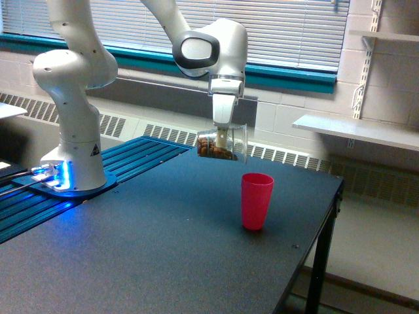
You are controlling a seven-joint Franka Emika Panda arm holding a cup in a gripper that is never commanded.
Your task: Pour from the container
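The white arm [78,85] stands at the left of the frame on a base lit blue, and reaches across the top to hang its wrist just above the centre. The gripper [223,139] points straight down and its fingers are pinched on the jar [222,145], which it holds in the air a little above the middle of the frame. The jar lies nearly on its side, its clear wall showing brown bits [215,152] gathered along the low side and toward the end at the exterior view's left. The other end, toward the exterior view's right, looks empty and see-through; whether that end is the open mouth I cannot tell for sure.

Below and to the right of the jar, the pink cup [256,201] stands upright on the dark table [163,261], right of centre. The jar is well clear of the cup, higher up and offset to the left, so it does not hang over the cup's rim. No bits show in the air between the two.

Behind them, window blinds [288,33] fill the top of the frame, and a shelf [357,131] juts from the wall at the right edge.
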